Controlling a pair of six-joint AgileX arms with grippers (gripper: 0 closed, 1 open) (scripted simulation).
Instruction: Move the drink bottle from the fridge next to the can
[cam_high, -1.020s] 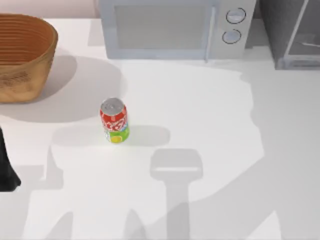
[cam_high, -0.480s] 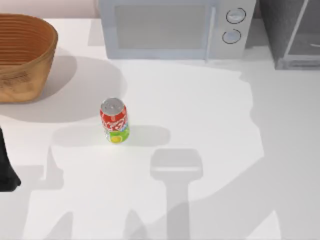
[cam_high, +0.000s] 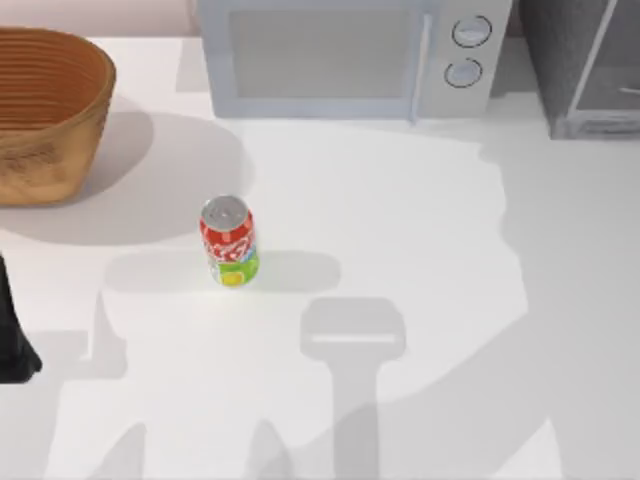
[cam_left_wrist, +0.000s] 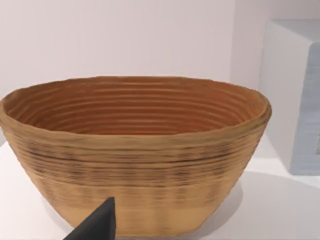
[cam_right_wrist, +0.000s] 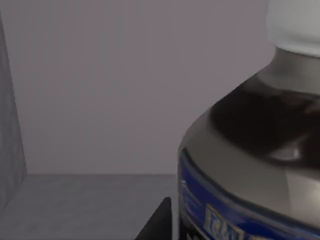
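Red can (cam_high: 229, 241) upright mid-table; dark, white-capped drink bottle (cam_right_wrist: 250, 150) apparently inside grey fridge (cam_high: 585, 65), back-right.

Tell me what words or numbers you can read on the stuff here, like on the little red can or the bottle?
Small red can with silver top: white lettering, too blurred to read.
Plastic bottle with white cap: blue label band with pale letters, cut off and too blurred to read.
White-grey microwave with two round knobs: no readable marks.
Woven brown basket: no text.
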